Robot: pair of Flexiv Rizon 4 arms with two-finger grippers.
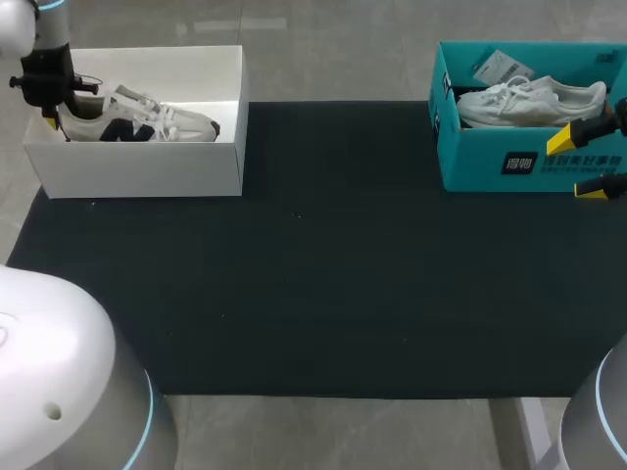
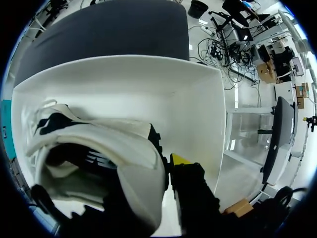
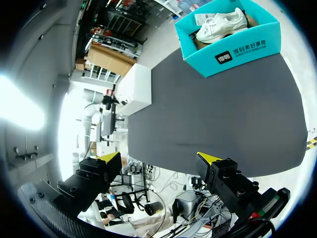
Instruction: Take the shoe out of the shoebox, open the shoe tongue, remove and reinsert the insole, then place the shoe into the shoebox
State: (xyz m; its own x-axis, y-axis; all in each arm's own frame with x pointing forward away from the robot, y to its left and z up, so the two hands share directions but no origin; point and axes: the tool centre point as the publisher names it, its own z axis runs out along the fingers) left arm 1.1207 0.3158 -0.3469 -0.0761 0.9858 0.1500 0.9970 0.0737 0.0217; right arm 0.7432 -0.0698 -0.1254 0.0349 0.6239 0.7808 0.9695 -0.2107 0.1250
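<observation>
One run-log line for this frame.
left jaws: shut on black-and-white shoe heel, inside white shoebox | right jaws: open, empty, clear of teal box | take-out: done

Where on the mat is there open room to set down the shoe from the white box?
The black mat is bare across its middle and near side, between the white shoebox and the teal shoebox. Crowded: the left gripper at the shoe, the right gripper beside the teal shoebox.
</observation>
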